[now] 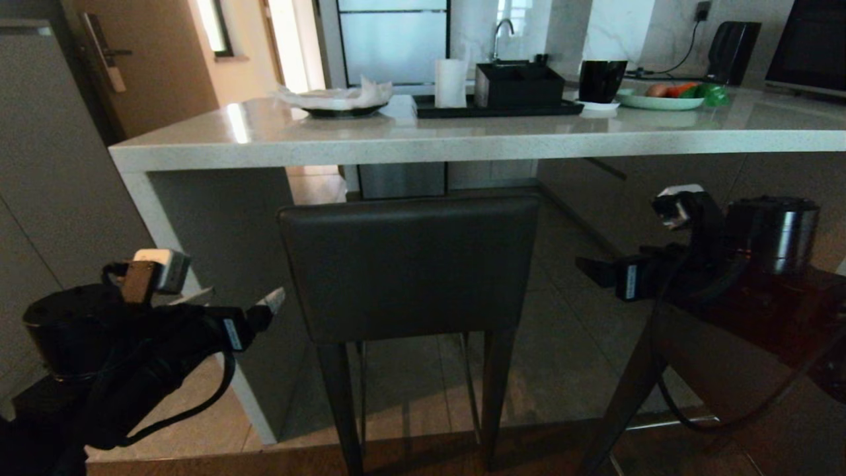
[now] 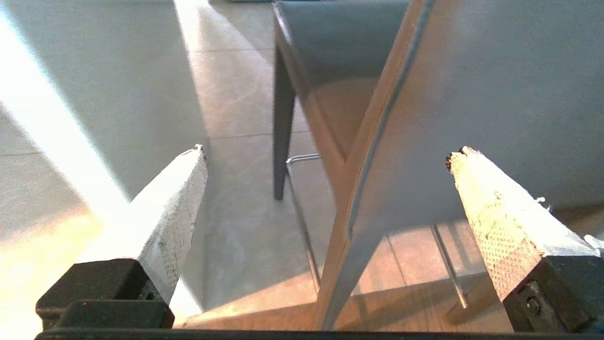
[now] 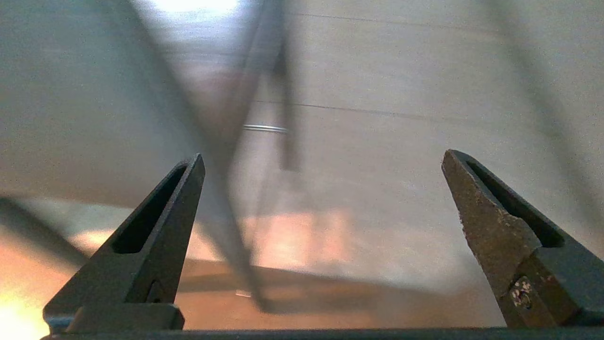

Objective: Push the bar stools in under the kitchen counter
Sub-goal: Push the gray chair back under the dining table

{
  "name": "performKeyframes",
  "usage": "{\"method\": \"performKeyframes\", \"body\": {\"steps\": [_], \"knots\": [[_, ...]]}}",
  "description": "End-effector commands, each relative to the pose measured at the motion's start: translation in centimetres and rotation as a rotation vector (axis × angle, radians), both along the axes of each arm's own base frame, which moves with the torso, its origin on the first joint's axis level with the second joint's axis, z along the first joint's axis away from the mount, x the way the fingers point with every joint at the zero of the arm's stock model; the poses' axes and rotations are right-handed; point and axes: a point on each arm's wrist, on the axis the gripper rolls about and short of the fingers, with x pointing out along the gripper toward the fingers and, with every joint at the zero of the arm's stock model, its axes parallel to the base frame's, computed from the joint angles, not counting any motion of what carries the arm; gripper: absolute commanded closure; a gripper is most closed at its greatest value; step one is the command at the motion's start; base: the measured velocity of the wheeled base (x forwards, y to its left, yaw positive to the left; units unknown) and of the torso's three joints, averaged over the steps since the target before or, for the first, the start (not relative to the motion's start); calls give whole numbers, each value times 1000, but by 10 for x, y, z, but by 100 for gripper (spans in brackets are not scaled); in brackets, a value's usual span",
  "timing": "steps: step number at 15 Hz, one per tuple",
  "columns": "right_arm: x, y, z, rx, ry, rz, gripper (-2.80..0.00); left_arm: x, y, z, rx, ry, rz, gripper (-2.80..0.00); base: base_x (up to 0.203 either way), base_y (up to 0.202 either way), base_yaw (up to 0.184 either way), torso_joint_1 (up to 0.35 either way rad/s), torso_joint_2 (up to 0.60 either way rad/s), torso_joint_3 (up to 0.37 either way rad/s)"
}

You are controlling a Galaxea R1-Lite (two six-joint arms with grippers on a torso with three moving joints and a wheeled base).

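Note:
One bar stool [image 1: 410, 264] stands in front of me with its dark padded backrest just below the kitchen counter [image 1: 462, 137]. A second bar stool [image 1: 740, 357] shows at the lower right, partly hidden by my right arm. Left of the first stool's backrest my left gripper [image 1: 238, 301] hangs open and apart from it. In the left wrist view the left gripper [image 2: 328, 151] frames the backrest's side edge [image 2: 377, 141], a leg [image 2: 283, 141] and a footrest bar [image 2: 302, 158]. To the backrest's right, my right gripper [image 1: 598, 272] is open and empty. The right gripper [image 3: 323, 158] looks at a blurred stool leg [image 3: 236, 212].
The counter's slab side panel [image 1: 218, 251] stands close to my left gripper. On the counter are a plate with tissue [image 1: 340, 99], a paper roll [image 1: 451, 82], a black box on a tray [image 1: 519, 86], a black cup [image 1: 601, 79] and a plate of vegetables [image 1: 667, 96].

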Motion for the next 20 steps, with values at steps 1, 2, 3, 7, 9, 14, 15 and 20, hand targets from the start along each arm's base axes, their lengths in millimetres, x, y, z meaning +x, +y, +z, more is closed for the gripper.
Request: {"method": "performKeyframes", "body": {"steps": [1,2,3,7,9,14,15,20], "knots": [[-40,-10,31,17,-95,-40,-280,-33,6,18,-3,-75,3,-280,0,0,0,0,0,0],[-62,-15,42,23,-120,-45,-280,-48,10,24,7,-97,10,-280,0,0,0,0,0,0],[-82,-20,52,28,-143,-53,-280,-61,13,30,11,-121,20,-280,0,0,0,0,0,0],[-163,-50,58,32,-218,-158,-280,-124,25,56,9,-202,61,-280,0,0,0,0,0,0],[-197,-62,53,25,-264,-213,-280,-152,32,58,17,-189,82,-280,0,0,0,0,0,0],[-271,-76,36,23,-376,-333,-280,-199,43,57,12,-295,183,-280,0,0,0,0,0,0],[-283,-77,33,26,-399,-341,-280,-208,44,57,8,-320,188,-280,0,0,0,0,0,0],[-331,-77,6,21,-478,-341,-280,-258,46,36,11,-387,217,-280,0,0,0,0,0,0]]}}
